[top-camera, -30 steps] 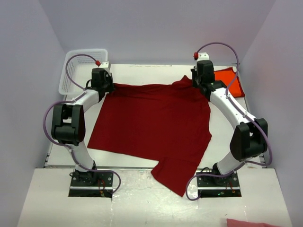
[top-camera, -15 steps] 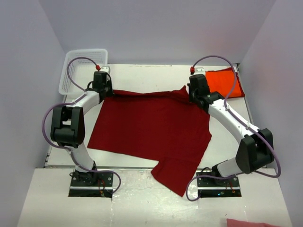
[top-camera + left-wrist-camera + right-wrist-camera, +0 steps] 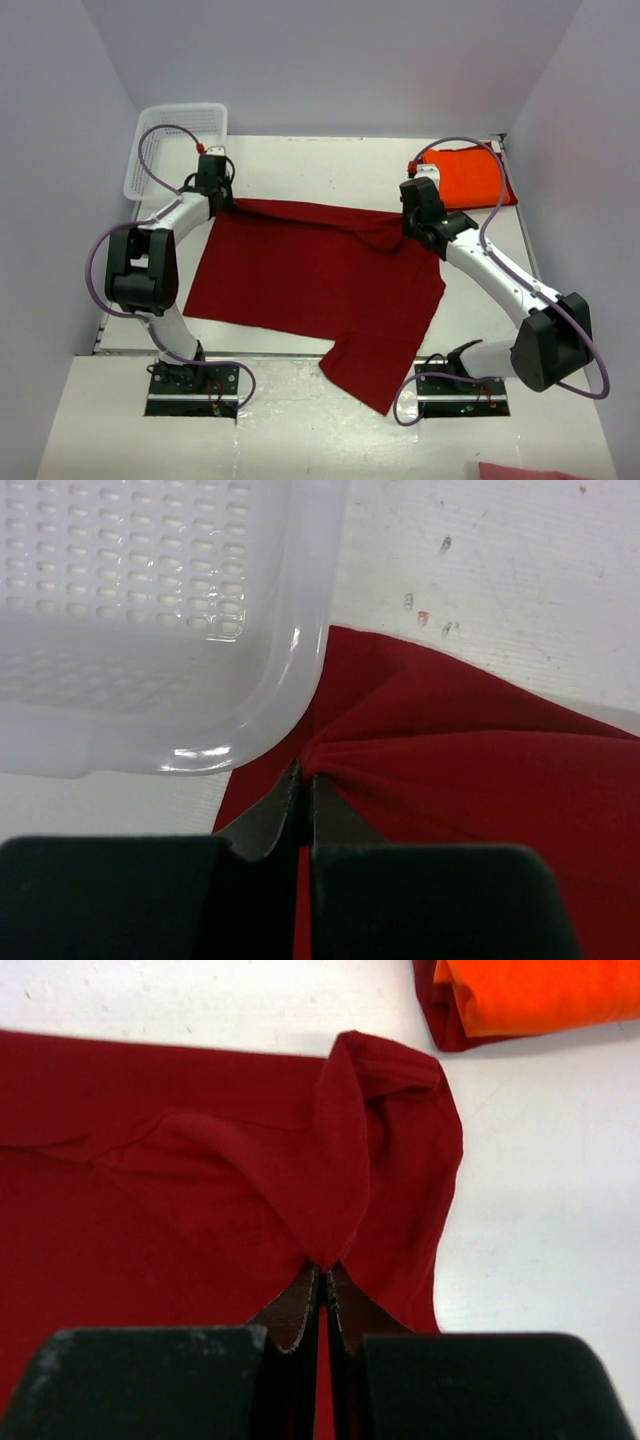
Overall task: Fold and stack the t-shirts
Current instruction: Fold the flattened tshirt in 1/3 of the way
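Left gripper [image 3: 303, 782] and right gripper [image 3: 322, 1272], clamped on the red t-shirt [image 3: 310, 275], have drawn its hem farther from the basket [image 3: 134, 165]

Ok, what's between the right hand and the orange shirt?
In the right wrist view, the right hand pinches the red shirt. The shirt's bunched fold runs toward the orange shirt, then a strip of bare table separates them.
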